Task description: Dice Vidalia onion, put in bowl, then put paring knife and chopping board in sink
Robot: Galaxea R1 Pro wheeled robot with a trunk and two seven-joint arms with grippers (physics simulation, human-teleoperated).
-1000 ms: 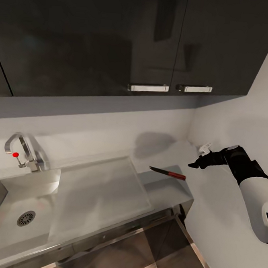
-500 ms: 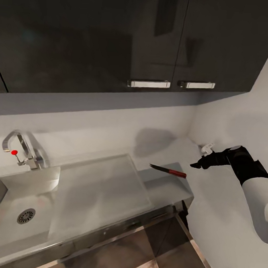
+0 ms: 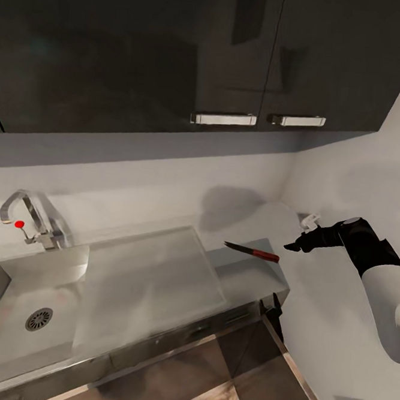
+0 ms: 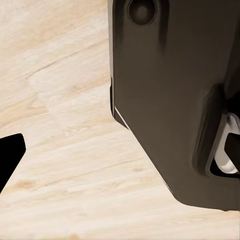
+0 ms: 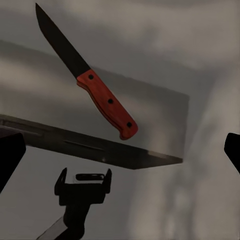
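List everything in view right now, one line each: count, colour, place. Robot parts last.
sink: 1, grey basin with round drain, left end of the counter
faucet: 1, chrome with red knob, behind the basin
drainboard: 1, grey, flat, between basin and knife
paring knife: 1, dark blade, red handle, lying on the countertop right of the drainboard
upper cabinets: dark glossy, two chrome handles, above the counter
floor: light wood
right gripper: 1, black, open, right of the knife handle, not touching it
left gripper: one black fingertip over the floor
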